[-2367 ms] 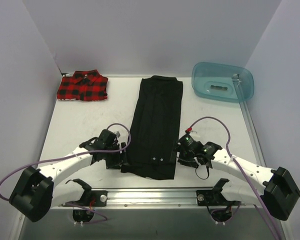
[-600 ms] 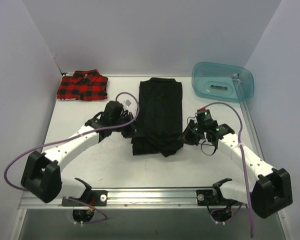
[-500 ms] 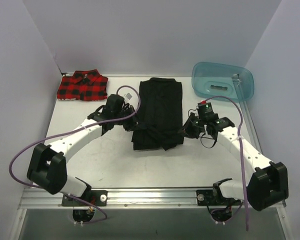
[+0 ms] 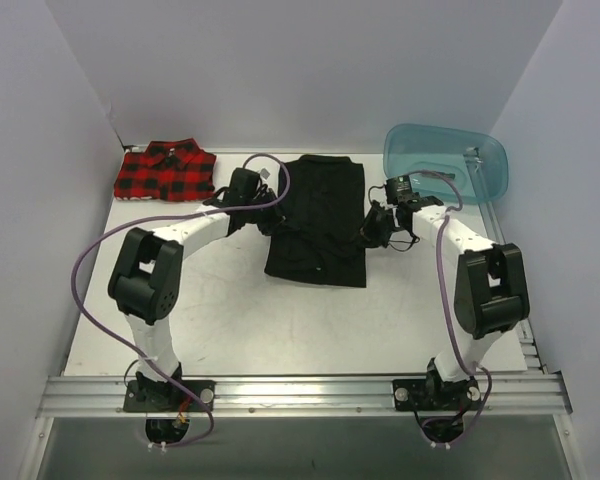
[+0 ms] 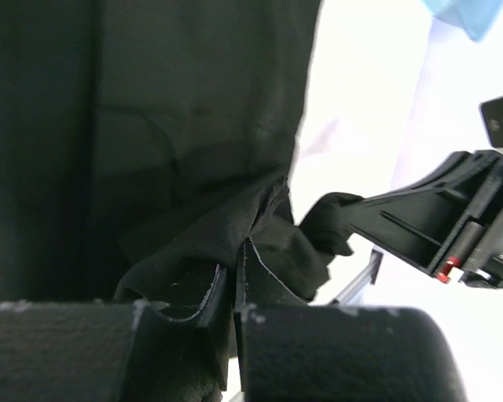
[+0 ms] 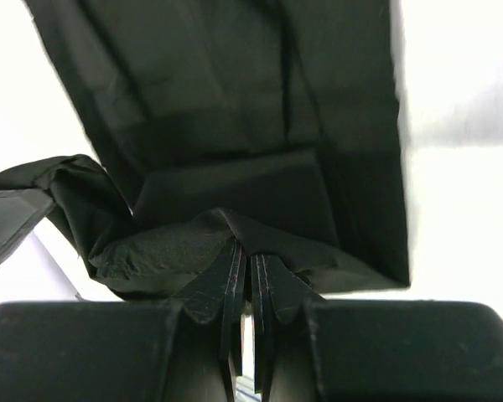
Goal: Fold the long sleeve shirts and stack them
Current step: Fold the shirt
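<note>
My left gripper (image 5: 235,270) and right gripper (image 6: 245,261) each pinch the plain black cloth shirt (image 4: 315,235) on the white, grey-walled tabletop (image 4: 230,320) beside the translucent teal plastic tub (image 4: 420,150).

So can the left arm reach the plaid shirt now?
Probably not yet: the left gripper is shut on the black shirt. The plaid shirt lies nearby, nothing between; after letting go, likely yes.

A shirt (image 4: 315,235) is lying mid-way across the surface (image 4: 230,320) between the left hand (image 4: 265,217) and the right hand (image 4: 368,232), with a second shirt (image 4: 166,172) sitting back-left and a tub (image 4: 443,163) back-right.
</note>
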Controlling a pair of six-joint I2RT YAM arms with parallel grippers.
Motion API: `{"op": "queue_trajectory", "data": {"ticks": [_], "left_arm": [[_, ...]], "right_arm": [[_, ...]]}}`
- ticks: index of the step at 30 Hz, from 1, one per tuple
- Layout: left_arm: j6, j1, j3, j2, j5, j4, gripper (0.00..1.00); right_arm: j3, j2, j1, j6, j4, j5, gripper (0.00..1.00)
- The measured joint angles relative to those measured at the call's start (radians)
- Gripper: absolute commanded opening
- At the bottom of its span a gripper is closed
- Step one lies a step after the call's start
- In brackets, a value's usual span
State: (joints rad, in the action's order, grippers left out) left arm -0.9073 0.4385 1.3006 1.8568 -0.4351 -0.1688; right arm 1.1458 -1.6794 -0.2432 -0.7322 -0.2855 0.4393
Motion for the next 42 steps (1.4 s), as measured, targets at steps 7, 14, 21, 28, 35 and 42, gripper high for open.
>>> {"op": "queue_trajectory", "data": {"ticks": [7, 14, 21, 28, 35, 42], "left_arm": [[-0.019, -0.025, 0.039, 0.143, -0.004, 0.058, 0.08], [-0.031, -0.031, 0.074, 0.182, 0.002, 0.13, 0.13], [-0.026, -0.043, 0.082, 0.184, 0.012, 0.184, 0.26], [-0.023, -0.057, 0.082, 0.183, 0.024, 0.23, 0.46], [0.027, -0.09, 0.082, 0.102, 0.074, 0.182, 0.84], [0.111, -0.101, 0.041, -0.207, 0.158, 0.087, 0.97]], "right_arm": [[0.05, -0.132, 0.023, 0.004, 0.027, 0.006, 0.0], [0.111, -0.192, 0.053, 0.004, 0.04, 0.006, 0.04], [0.177, -0.216, 0.06, 0.006, 0.043, 0.005, 0.27], [0.225, -0.215, 0.061, 0.031, 0.045, -0.005, 0.54], [0.234, -0.119, 0.067, 0.101, 0.024, -0.042, 0.59], [0.071, 0.157, -0.001, 0.154, 0.037, -0.099, 0.53]]}}
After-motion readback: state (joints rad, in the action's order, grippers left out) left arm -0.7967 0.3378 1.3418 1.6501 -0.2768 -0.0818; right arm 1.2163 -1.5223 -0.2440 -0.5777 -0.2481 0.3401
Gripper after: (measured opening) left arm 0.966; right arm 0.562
